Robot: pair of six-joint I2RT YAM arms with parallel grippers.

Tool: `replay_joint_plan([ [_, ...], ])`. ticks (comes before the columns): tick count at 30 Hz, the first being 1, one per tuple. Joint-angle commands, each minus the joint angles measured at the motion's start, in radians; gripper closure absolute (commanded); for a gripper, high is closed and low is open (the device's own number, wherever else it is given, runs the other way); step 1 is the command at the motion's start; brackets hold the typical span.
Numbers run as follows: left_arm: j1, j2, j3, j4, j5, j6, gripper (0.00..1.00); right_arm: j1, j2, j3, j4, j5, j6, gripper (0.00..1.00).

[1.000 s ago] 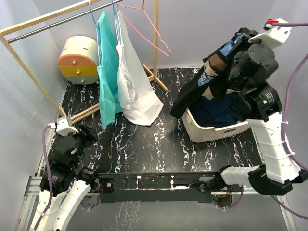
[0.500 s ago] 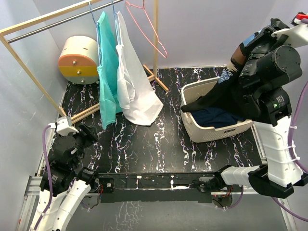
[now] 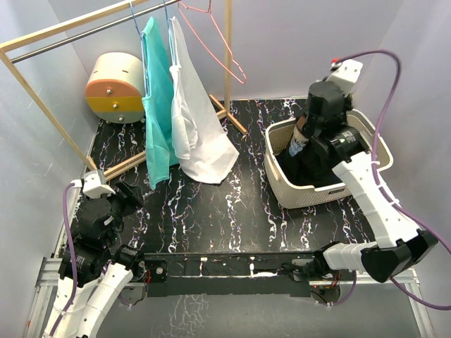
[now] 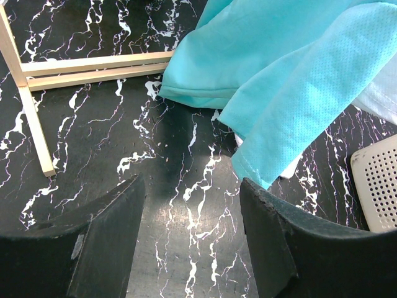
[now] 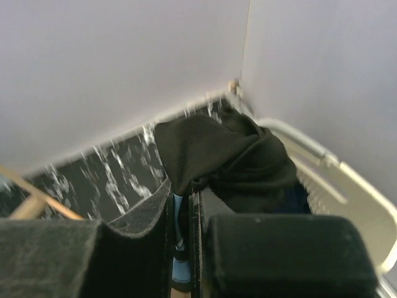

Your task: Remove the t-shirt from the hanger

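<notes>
My right gripper (image 3: pixel 304 135) is shut on a black t-shirt (image 5: pixel 229 158) and holds it up above the cream laundry basket (image 3: pixel 331 192), hanging down into it; the shirt (image 3: pixel 310 160) bunches against the basket's left inner wall. The pink hanger (image 3: pixel 211 35) hangs bare on the rail (image 3: pixel 77 32). A teal shirt (image 3: pixel 156 105) and a white shirt (image 3: pixel 197 130) still hang on blue hangers. My left gripper (image 4: pixel 192 242) is open and empty, low over the black marbled table, just near of the teal shirt's hem (image 4: pixel 273 118).
A wooden rack frame (image 3: pixel 229 63) stands at the back, its base bars (image 4: pixel 93 68) on the table. A cream and orange round drawer unit (image 3: pixel 116 88) sits back left. Grey walls close in on the sides and the back.
My right arm has swung from high above the basket to lower above it, carrying the black t-shirt from hanging over the table to hanging into the basket. The left arm has not moved.
</notes>
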Motion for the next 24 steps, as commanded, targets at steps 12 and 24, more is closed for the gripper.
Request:
replay_joint_plan([
  [12, 0.0, 0.011, 0.004, 0.007, 0.001, 0.003, 0.38, -0.121, -0.064, -0.546, -0.149, -0.526, 0.322, 0.89],
  [24, -0.001, 0.009, 0.004, 0.004, -0.005, -0.004, 0.24, -0.121, -0.134, -0.385, -0.202, -0.578, 0.269, 0.36],
])
